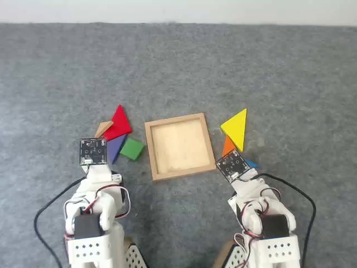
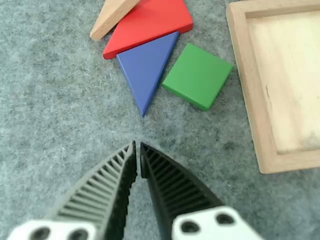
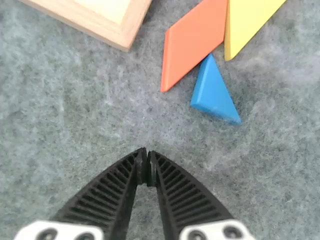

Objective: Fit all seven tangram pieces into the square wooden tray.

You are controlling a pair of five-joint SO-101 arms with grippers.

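— Tray?
— Square wooden tray (image 1: 149, 152) on grey carpet (image 1: 178, 67), between my arms; pieces lie on either side.
— Left?
— My left gripper (image 2: 137, 146) is pressed together, pointing at the dark blue triangle (image 2: 146, 70). Green square (image 2: 197, 75) beside it, red triangle (image 2: 150, 22) behind.
— Right?
— My right gripper (image 3: 147, 152) is pressed together too, near the light blue triangle (image 3: 214, 92). Orange parallelogram (image 3: 192, 42) and yellow triangle (image 3: 247, 22) beyond.
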